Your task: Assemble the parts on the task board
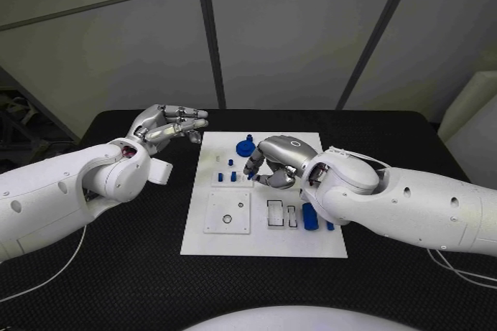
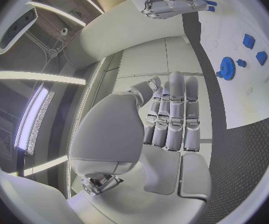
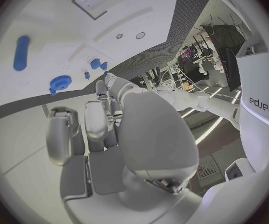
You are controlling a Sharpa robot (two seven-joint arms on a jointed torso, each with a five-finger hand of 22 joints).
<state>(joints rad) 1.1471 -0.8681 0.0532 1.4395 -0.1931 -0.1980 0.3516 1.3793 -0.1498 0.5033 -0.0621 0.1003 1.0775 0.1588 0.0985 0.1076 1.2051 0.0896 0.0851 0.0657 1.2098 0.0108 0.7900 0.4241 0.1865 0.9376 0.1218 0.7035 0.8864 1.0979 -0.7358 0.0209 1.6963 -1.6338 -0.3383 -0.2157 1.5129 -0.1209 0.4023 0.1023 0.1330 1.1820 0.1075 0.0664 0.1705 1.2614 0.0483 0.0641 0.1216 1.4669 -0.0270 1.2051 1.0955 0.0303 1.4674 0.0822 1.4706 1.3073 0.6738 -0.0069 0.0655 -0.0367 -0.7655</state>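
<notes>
the white, flat task board (image 1: 311,245) lies mid-table, small blue parts (image 1: 232,176) standing on it near a toothed blue gear (image 1: 246,146). your right hand (image 1: 278,162) hovers over them; it holds one between its fingertips. left hand (image 1: 169,126) waits empty, fingers loosely curled, off-board. next, likely seat a peg squarely.

The right hand (image 1: 274,161) hangs over the middle of the task board (image 1: 264,241) and hides the parts beneath it; its fingers hold a small blue peg. The right arm (image 1: 398,198) covers the board's right edge
</notes>
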